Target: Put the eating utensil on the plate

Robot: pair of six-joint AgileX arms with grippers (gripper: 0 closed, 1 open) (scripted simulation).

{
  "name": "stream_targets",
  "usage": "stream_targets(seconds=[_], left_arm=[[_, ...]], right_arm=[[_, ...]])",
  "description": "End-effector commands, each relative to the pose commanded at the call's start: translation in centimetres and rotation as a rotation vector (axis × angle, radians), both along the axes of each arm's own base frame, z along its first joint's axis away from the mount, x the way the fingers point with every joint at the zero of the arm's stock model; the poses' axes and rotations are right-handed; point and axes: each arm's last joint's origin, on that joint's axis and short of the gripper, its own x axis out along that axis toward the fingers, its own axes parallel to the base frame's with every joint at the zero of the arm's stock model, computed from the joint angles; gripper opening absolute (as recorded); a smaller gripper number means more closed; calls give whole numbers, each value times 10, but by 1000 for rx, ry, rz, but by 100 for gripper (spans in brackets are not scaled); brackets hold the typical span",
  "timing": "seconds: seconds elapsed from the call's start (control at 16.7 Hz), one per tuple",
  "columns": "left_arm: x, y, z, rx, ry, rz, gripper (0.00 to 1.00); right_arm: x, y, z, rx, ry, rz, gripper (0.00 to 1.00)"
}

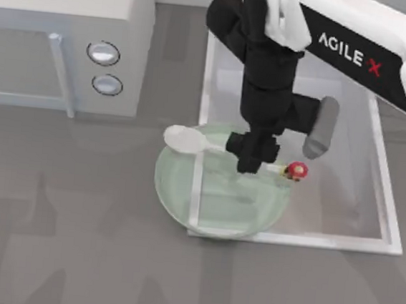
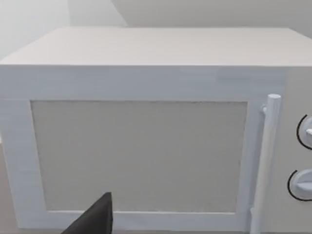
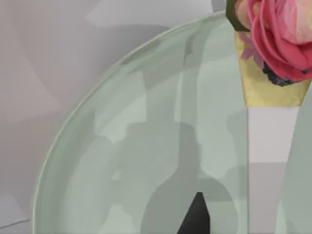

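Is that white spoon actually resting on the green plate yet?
Cannot tell. In the top view the right tool grips the spoon by its handle over the plate, but looking straight down shows neither contact nor gap.

Right tool (image 1: 251, 162) sits over the plate (image 1: 177, 193), gripping the spoon (image 1: 190, 141) mid-handle, so access from above is blocked there. Microwave (image 1: 63, 31) walls off the far left of the surface (image 1: 71, 254). Clear tray (image 1: 377, 212) rim crosses the plate. Near side of the surface is open.

white spoon (image 1: 187, 140), pale green plate (image 1: 174, 185)
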Motion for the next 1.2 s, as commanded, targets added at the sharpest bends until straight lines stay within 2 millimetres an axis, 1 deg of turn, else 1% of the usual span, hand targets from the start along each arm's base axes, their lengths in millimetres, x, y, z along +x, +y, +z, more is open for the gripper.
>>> stream_targets(seconds=[0.18,0.36,0.78,0.96,1.2], left_arm=[[0,0,0,0,0,0,100],[0,0,0,0,0,0,100],[0,0,0,0,0,0,100],[0,0,0,0,0,0,100],[0,0,0,0,0,0,100]], right_arm=[[-8,19,7,23,-30,192,0],[-11,27,10,31,-46,266,0],[-10,24,11,30,-45,256,0],[-9,17,18,16,-44,238,0],[-9,1,32,-9,-47,198,0]])
